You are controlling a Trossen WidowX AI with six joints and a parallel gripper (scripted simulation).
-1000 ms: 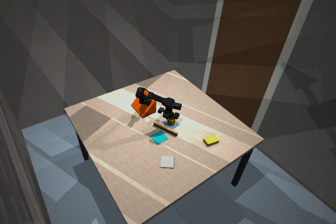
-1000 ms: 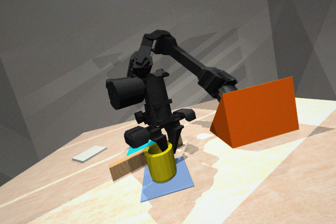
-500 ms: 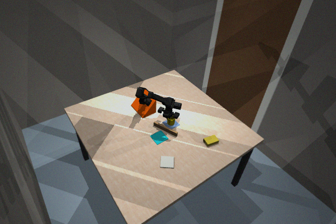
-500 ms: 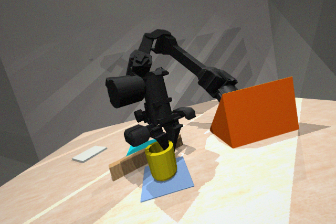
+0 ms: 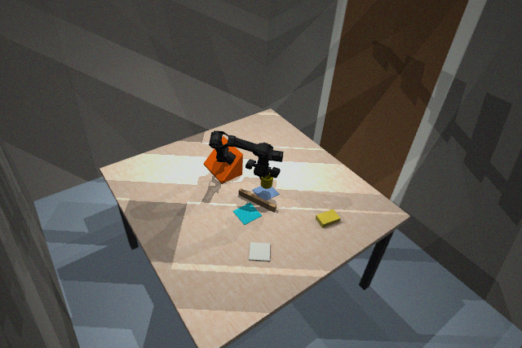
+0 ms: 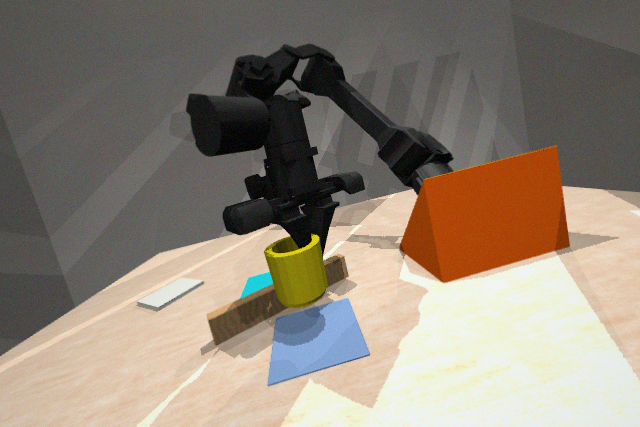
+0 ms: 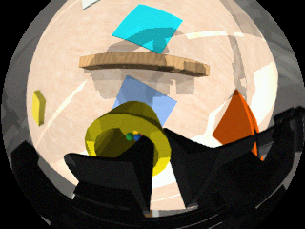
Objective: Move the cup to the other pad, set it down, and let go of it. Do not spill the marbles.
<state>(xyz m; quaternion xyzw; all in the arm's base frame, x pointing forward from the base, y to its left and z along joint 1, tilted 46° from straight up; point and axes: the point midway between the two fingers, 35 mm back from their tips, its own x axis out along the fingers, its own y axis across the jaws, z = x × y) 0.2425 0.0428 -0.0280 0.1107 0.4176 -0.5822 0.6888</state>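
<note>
My gripper [image 6: 309, 242] [image 5: 265, 176] [image 7: 157, 132] is shut on the rim of the yellow cup [image 6: 297, 273] [image 5: 266, 182] [image 7: 121, 132], one finger inside and one outside. The cup hangs upright a little above the blue pad [image 6: 323, 347] [image 5: 272, 192] [image 7: 155, 105], with its shadow on the pad. Marbles [image 7: 132, 135] show inside the cup in the wrist view. The cyan pad [image 5: 247, 213] [image 6: 254, 283] [image 7: 148, 26] lies beyond a low wooden bar [image 5: 257, 200] [image 6: 242, 313] [image 7: 143, 61] that runs between the two pads.
An orange wedge [image 5: 225, 165] [image 6: 488, 213] [image 7: 234, 124] stands by the arm's base. A yellow block [image 5: 328, 218] [image 7: 38, 107] and a flat white tile [image 5: 259, 251] [image 6: 169, 293] lie farther out on the wooden table [image 5: 218, 293].
</note>
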